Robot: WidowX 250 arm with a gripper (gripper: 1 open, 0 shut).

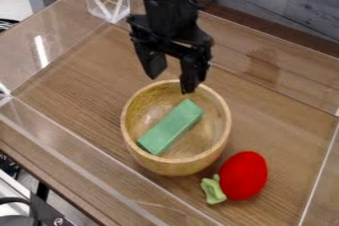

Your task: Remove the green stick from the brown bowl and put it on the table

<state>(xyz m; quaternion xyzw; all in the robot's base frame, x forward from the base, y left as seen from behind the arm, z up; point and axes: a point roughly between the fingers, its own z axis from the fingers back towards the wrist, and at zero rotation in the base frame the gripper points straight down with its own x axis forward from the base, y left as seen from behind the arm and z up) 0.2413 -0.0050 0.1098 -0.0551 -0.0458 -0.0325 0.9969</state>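
The flat green rectangular stick [171, 127] is seen lying inside the round light-brown wooden bowl [141, 104], its long axis slanting from lower left to upper right, just below the black claw [175, 74], which is spread wide and holds nothing.

Black end effector [173, 71] pointing down, jaws wide apart.

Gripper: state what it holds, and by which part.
Nothing. The gripper hangs open above the green stick, which lies in the brown bowl.
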